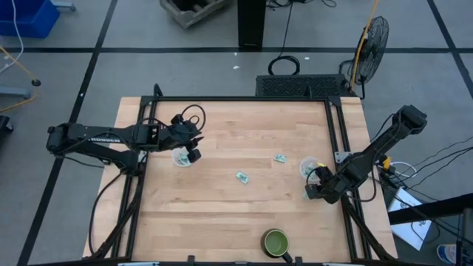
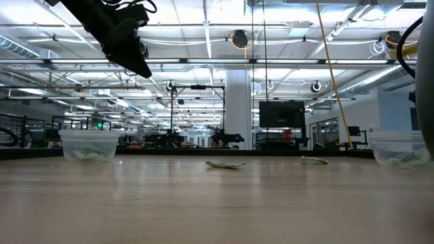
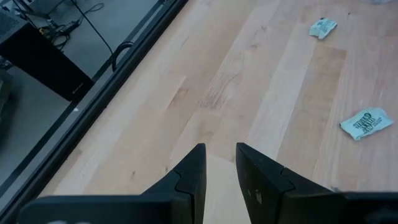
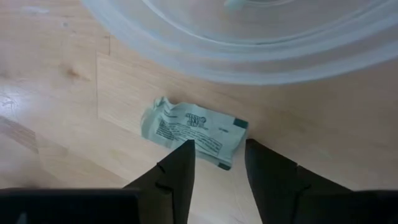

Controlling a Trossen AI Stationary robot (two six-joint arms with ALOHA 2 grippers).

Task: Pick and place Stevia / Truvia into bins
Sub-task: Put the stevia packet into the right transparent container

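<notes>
My left gripper hangs high above the left translucent cup, slightly open and empty. That cup holds sachets. My right gripper is low at the table, on the near side of the right cup. It is open, one finger on either side of the near end of a pale green sachet. This sachet lies flat beside the cup's wall. Two more sachets lie flat mid-table. My right gripper comes at the sachet's near end slanting down from the table's right side. Its open fingers straddle that end, and I cannot tell whether they touch the paper. The sachet lies flat on the wood.
A green mug stands near the table's near edge. A black metal frame runs along the table's sides. Bare wood lies between the two cups around the loose sachets.
</notes>
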